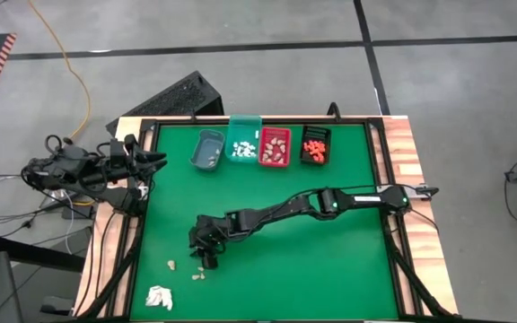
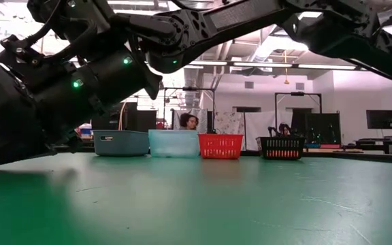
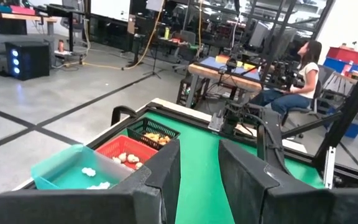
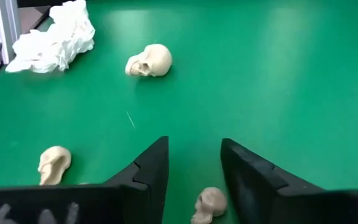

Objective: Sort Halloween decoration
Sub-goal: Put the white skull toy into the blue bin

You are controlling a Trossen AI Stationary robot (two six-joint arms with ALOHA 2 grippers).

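Near the counter's [image 1: 330,260] front left, your right tool [image 4: 194,163] hovers, fingers apart, empty, above beige skulls [image 4: 149,61] lying sideways beside a white wad [image 4: 51,34]; left tool [image 3: 199,163] parted, empty.

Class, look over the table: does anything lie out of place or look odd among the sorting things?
Yes. A crumpled white paper wad lies on the mat's near left corner, unlike any decoration. Four beige skulls are loose beside it, outside the bins, one between the right gripper's open fingers. The left gripper waits at the table's edge.
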